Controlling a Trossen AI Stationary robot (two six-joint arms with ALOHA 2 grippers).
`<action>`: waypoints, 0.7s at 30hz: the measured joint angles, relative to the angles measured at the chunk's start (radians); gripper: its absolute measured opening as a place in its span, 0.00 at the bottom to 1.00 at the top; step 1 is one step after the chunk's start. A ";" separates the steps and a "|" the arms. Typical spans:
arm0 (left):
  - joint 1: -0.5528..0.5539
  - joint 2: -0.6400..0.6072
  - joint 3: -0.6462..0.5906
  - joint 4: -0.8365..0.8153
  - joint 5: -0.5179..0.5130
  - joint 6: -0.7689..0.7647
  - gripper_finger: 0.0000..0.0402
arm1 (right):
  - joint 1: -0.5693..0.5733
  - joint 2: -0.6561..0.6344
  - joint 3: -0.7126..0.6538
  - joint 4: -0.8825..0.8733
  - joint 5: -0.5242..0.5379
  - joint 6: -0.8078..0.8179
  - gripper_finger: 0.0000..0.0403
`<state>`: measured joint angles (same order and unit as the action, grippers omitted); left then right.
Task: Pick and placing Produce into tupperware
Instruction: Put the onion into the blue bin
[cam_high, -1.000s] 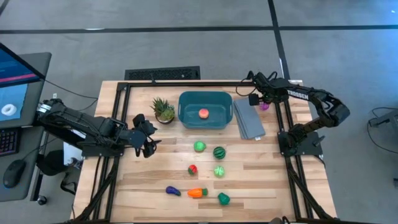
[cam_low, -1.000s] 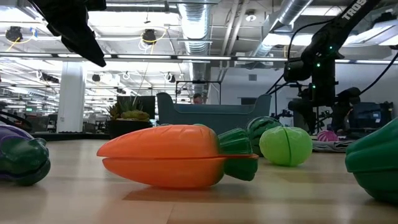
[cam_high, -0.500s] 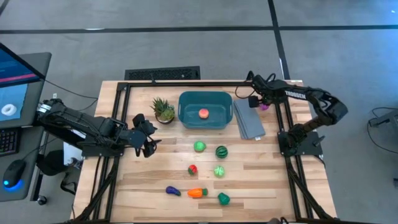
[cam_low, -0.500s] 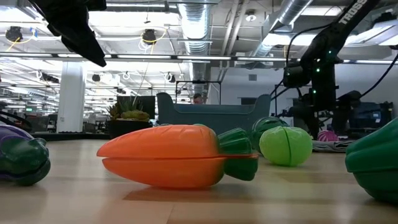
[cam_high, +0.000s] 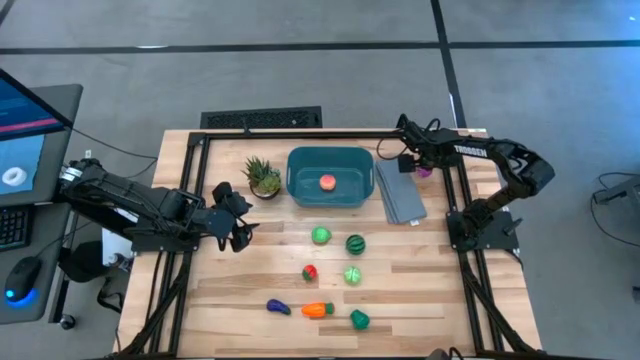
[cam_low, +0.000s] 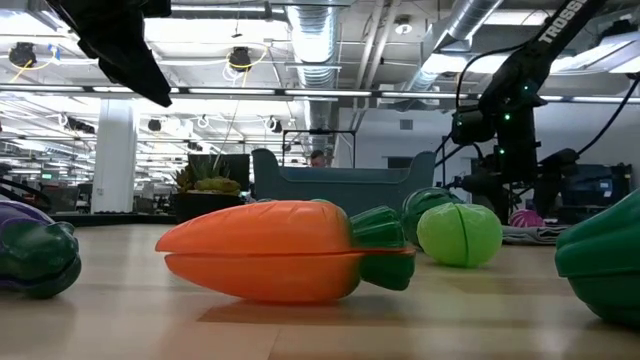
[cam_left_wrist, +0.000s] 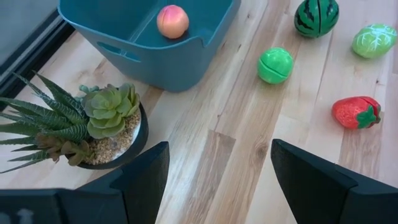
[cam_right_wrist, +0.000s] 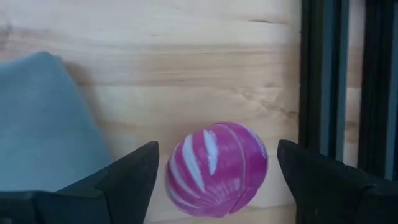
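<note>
The teal tupperware (cam_high: 345, 165) stands at the table's far middle with a pink peach (cam_high: 327, 182) inside. A green ball (cam_high: 320, 236), watermelon (cam_high: 353, 243), strawberry (cam_high: 310, 271), pale green piece (cam_high: 352, 275), eggplant (cam_high: 278, 307), carrot (cam_high: 317, 310) and dark green piece (cam_high: 359, 320) lie on the wood. The magenta piece (cam_right_wrist: 216, 169) lies on the table at the far right. My right gripper (cam_right_wrist: 216, 149) is open over it, one finger on either side, apart from it. My left gripper (cam_high: 240, 225) is open and empty at the left, near the plant.
A spiky potted plant (cam_high: 263, 177) stands left of the tub. A flat grey slab (cam_high: 400, 195) lies between the tub and the magenta piece. A black frame rail (cam_right_wrist: 320, 68) runs close beside the magenta piece. Bare wood lies between the tub and the fruits.
My right gripper has shifted a little down toward the magenta piece. The produce and the tub have stayed in place.
</note>
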<state>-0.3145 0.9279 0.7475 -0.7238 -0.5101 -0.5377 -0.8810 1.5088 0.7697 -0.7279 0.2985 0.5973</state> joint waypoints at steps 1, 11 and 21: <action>0.000 0.000 0.000 0.000 0.000 0.000 0.68 | -0.002 0.000 0.000 0.000 -0.004 0.000 0.86; 0.000 0.000 0.000 0.000 0.000 0.000 0.68 | -0.004 0.000 -0.004 0.003 -0.034 0.005 0.80; 0.000 0.000 0.000 0.000 0.000 0.001 0.68 | -0.003 0.002 -0.022 -0.005 -0.043 0.016 0.75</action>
<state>-0.3146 0.9279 0.7475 -0.7242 -0.5106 -0.5369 -0.8837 1.5108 0.7479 -0.7326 0.2552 0.6138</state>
